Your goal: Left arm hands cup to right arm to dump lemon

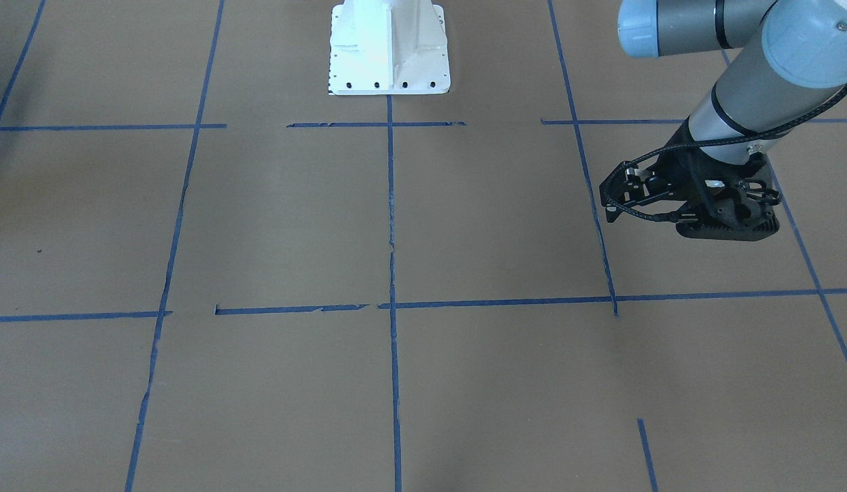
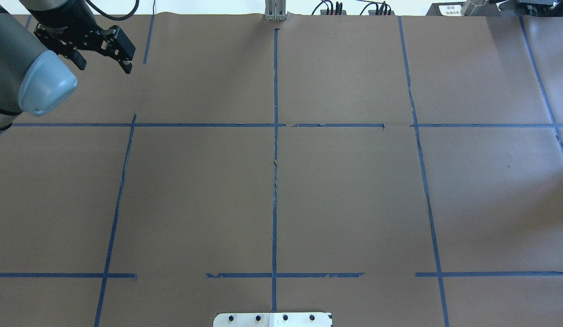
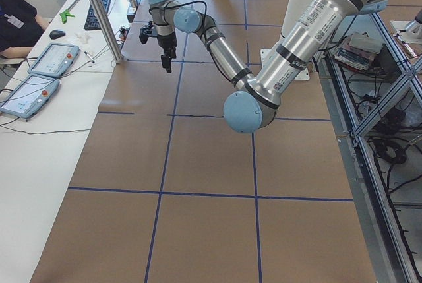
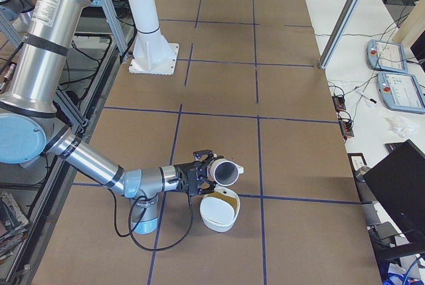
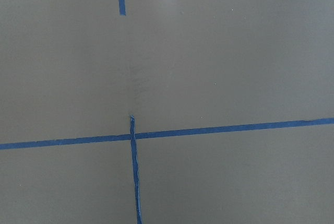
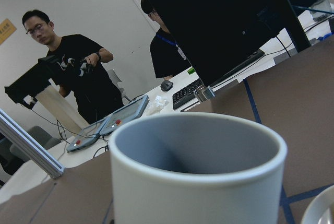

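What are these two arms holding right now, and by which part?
The left arm holds nothing; its jaws stand open. The cup lies tipped at the right arm's jaws by a white bowl, apparently held; where cannot be told.

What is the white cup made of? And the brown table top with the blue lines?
The cup looks like glazed ceramic: thick rounded rim, smooth white outside, grey inside; hard plastic is possible. The table cover looks like matte brown paper: no gloss, faint creases. The blue lines look like stuck-on tape, with torn, ragged edges in places.
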Controlling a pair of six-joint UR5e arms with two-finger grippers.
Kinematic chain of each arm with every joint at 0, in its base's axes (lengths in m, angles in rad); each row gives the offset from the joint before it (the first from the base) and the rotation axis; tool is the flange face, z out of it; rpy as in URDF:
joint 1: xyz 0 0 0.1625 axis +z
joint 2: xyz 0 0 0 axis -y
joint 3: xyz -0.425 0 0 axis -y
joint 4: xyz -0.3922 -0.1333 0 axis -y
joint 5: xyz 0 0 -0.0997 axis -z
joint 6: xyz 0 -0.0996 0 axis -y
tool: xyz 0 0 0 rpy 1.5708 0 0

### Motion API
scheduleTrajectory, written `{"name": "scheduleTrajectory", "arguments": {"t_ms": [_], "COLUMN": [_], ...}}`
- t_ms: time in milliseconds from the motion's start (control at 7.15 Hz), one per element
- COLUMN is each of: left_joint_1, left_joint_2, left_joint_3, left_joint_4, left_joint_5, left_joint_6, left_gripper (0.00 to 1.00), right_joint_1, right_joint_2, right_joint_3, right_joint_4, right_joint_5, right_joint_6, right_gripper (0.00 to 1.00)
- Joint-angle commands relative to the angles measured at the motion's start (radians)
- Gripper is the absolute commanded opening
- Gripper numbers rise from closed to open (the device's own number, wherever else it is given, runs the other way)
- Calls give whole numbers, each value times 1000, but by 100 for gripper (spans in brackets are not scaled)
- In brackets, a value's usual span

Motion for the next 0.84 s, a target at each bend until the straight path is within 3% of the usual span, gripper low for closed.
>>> {"name": "scheduleTrajectory", "arguments": {"t_ms": [0, 419, 699], "left_joint_1": [0, 0, 0], "left_joint_2": [3, 4, 3], "left_joint_3": [-4, -7, -7], "left_joint_4": [2, 2, 2], "left_joint_5": [0, 0, -1], "left_joint_6": [0, 0, 0], "left_gripper": [100, 100, 100], "right_joint_1": [-1, -2, -3], "right_joint_2": [7, 4, 4], "right_joint_3": [27, 204, 400], "right_joint_4": [-78, -302, -547], "right_joint_5": [-1, 0, -6], "right_joint_6": [-308, -311, -311], "right_gripper": [71, 66, 65]}}
